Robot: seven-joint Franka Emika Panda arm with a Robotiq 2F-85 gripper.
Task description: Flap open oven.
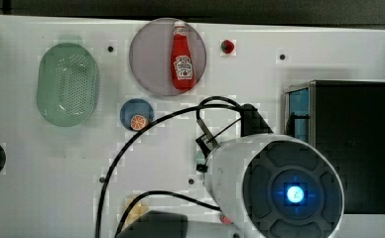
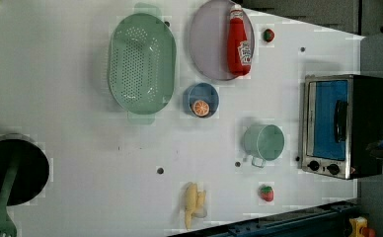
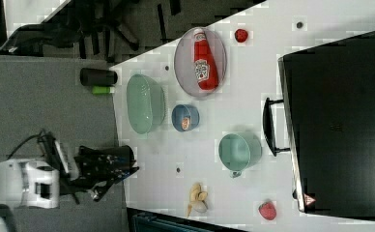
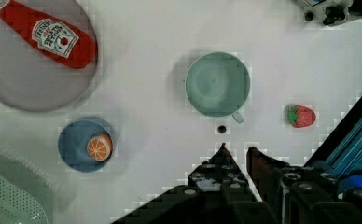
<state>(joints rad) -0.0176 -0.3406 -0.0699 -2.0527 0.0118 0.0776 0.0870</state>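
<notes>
The oven [image 2: 340, 126] stands at the left view's right, its blue-tinted glass door [image 2: 327, 118] closed and its bar handle [image 2: 341, 121] across the glass. The right view shows the oven's black top [image 3: 340, 121], with the handle [image 3: 268, 126] sticking out from the front. In the top view the oven [image 1: 354, 144] is partly covered by my arm [image 1: 280, 183]. In the wrist view my gripper [image 4: 239, 150] hangs high above the table. Its fingertips [image 4: 223, 148] stand a narrow gap apart with nothing between them. The oven's knobs [image 4: 333, 11] lie far ahead.
A green mug [image 4: 216, 84] and a strawberry [image 4: 302, 115] lie under the gripper, in front of the oven. Farther off are a ketchup bottle [image 2: 239, 42] on a plate, a blue bowl [image 2: 201, 100] with an orange slice, a green colander [image 2: 141, 64], a banana [image 2: 193, 202] and a black pot [image 2: 12, 170].
</notes>
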